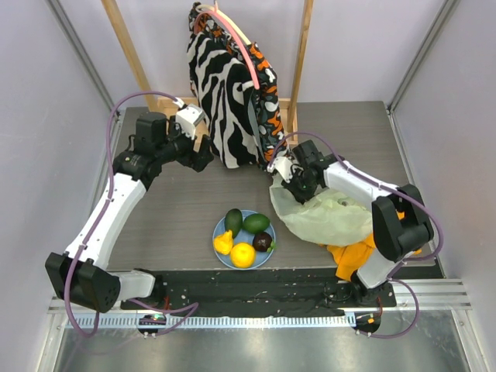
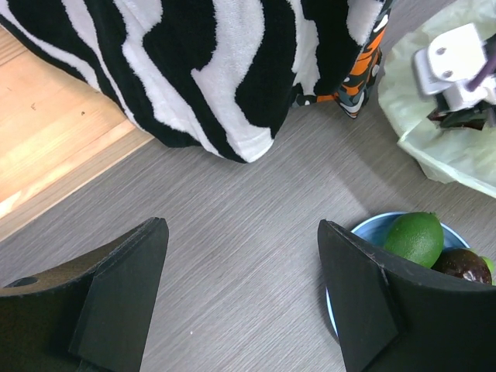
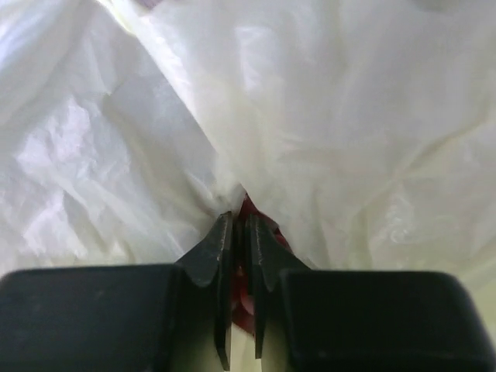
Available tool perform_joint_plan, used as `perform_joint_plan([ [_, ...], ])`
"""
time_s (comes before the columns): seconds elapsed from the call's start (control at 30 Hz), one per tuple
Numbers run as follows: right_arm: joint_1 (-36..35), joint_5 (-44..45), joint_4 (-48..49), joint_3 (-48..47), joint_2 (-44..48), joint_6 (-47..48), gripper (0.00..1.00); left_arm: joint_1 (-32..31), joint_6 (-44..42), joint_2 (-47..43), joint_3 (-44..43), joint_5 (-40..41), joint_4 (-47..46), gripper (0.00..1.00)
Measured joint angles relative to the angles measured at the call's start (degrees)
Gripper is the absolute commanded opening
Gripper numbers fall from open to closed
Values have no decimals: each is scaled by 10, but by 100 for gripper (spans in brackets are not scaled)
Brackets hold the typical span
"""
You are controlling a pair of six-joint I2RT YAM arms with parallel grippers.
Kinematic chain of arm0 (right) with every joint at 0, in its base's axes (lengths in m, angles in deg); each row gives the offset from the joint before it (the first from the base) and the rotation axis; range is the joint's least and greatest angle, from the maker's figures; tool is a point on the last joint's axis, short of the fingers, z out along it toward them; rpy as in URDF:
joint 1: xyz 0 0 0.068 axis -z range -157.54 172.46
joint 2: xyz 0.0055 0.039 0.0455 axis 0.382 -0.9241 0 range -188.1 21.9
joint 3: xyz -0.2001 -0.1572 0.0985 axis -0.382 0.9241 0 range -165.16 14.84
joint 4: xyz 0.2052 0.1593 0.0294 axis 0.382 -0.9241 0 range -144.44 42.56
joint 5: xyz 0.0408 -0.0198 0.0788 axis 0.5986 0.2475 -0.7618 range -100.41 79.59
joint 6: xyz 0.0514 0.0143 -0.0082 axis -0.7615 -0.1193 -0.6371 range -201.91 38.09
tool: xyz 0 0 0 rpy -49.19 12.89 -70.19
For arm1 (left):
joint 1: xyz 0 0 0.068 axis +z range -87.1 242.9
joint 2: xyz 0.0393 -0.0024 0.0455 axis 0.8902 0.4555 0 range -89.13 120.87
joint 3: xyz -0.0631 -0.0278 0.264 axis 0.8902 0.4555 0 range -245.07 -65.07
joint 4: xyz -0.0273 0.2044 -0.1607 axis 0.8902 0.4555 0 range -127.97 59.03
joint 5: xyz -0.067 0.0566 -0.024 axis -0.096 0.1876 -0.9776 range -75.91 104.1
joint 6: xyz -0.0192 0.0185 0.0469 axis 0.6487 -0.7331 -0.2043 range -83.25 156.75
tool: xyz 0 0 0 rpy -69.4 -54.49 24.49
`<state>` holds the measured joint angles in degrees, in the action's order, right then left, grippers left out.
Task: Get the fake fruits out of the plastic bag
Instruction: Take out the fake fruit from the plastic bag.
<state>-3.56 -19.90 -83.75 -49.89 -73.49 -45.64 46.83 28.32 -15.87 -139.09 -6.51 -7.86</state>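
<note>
Five fake fruits lie on the light blue plate [image 1: 219, 231]: two green avocados [image 1: 233, 221] [image 1: 256, 223], a yellow lemon [image 1: 223, 242], an orange ball [image 1: 242, 255] and a dark purple-brown one [image 1: 263, 242]. The pale yellow-green plastic bag [image 1: 329, 217] lies crumpled to the right of the plate. My right gripper [image 1: 285, 180] is shut inside the bag's open mouth; in the right wrist view its jaws [image 3: 240, 218] pinch bag film [image 3: 325, 116] with a dark red scrap between them. My left gripper [image 2: 242, 226] is open and empty above bare table, left of the plate [image 2: 363, 226].
A zebra-patterned garment [image 1: 225, 85] hangs from a wooden frame [image 1: 128, 46] at the back centre, close in front of my left gripper [image 1: 203, 159]. An orange cloth [image 1: 353, 256] lies under the bag at the near right. Side walls enclose the table.
</note>
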Motion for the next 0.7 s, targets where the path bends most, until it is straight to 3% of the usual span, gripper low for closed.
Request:
perform_joint_plan([
  [0.2, 0, -3, -54, -21, 85, 16, 8, 0, 0, 5, 0, 0, 0, 82],
  [0.43, -1, -2, -105, -127, 158, 23, 8, -1, 0, 16, 0, 0, -1, 83],
  [0.57, -2, 7, -116, -121, 179, 29, 6, -1, -5, 19, 0, 0, -1, 83],
  [0.7, -1, 75, -102, -52, 183, 53, 1, -3, -8, 19, -1, 0, -2, 83],
])
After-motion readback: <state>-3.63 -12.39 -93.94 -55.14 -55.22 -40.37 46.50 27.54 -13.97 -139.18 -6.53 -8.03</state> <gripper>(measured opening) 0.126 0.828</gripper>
